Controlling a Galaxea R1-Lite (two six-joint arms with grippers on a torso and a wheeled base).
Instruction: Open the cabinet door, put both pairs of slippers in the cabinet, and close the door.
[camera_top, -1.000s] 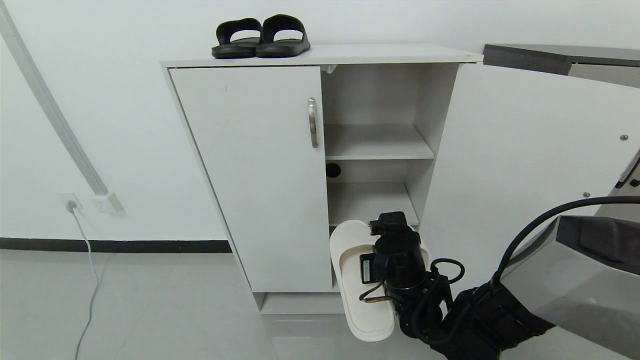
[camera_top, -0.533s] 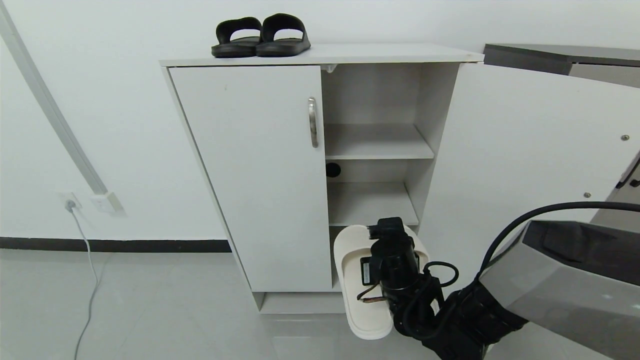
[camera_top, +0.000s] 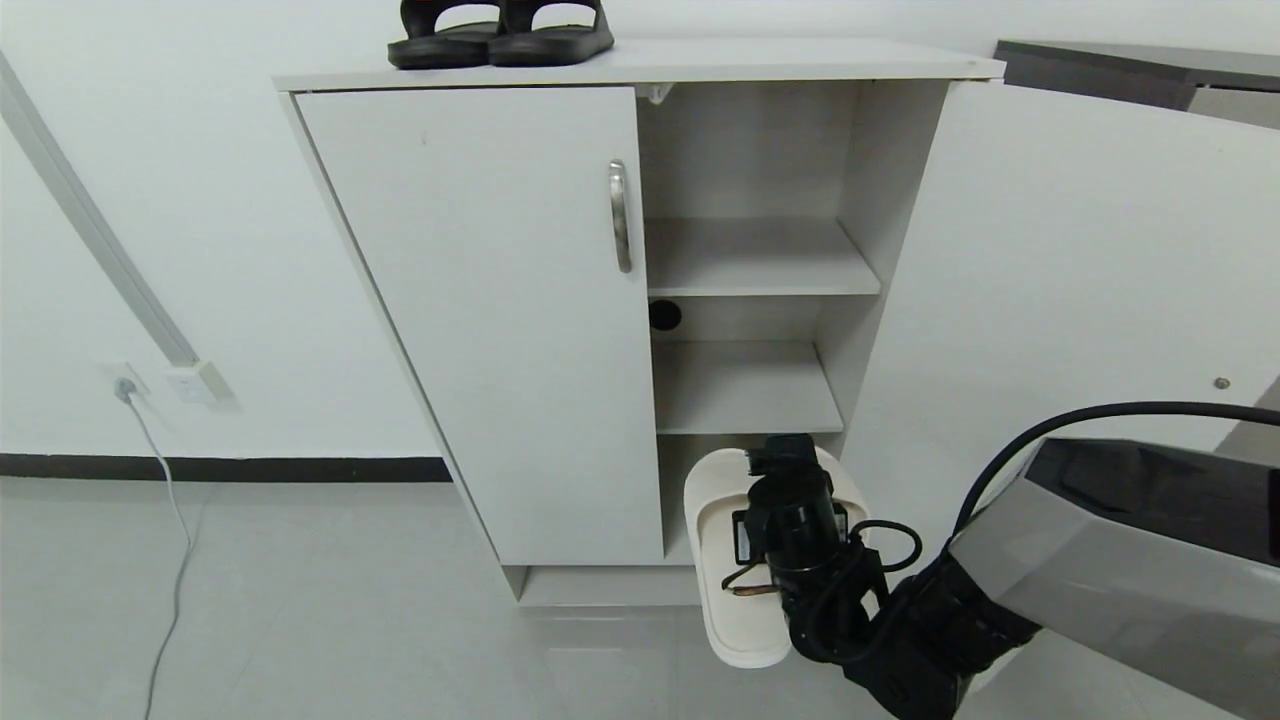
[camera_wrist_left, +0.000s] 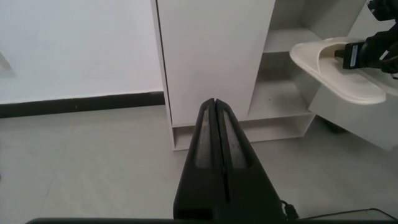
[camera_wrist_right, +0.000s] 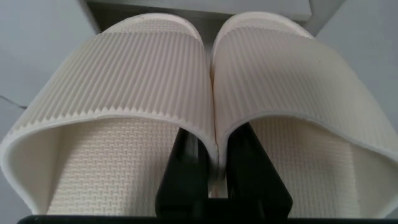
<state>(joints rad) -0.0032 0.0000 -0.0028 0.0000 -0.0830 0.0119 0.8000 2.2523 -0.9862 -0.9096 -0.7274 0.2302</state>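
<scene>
The white cabinet (camera_top: 480, 300) has its left door closed and its right door (camera_top: 1050, 280) swung wide open. A pair of black slippers (camera_top: 500, 35) rests on the cabinet top. My right gripper (camera_top: 790, 465) is shut on the pair of white slippers (camera_top: 715, 560), holding them side by side at the mouth of the bottom compartment, toes pointing inward. In the right wrist view the gripper (camera_wrist_right: 213, 158) pinches the two inner strap edges of the white slippers (camera_wrist_right: 124, 81). My left gripper (camera_wrist_left: 214, 118) hangs shut and empty above the floor, left of the white slippers (camera_wrist_left: 336, 68).
Two bare shelves (camera_top: 750, 260) sit above the bottom compartment. A wall socket with a cable (camera_top: 125, 385) is low on the wall at the left. A grey unit (camera_top: 1130, 65) stands behind the open door. Bare grey floor (camera_top: 300, 640) lies in front.
The head camera has moved closer and lower. My right gripper has carried the white slippers a little further toward the bottom compartment.
</scene>
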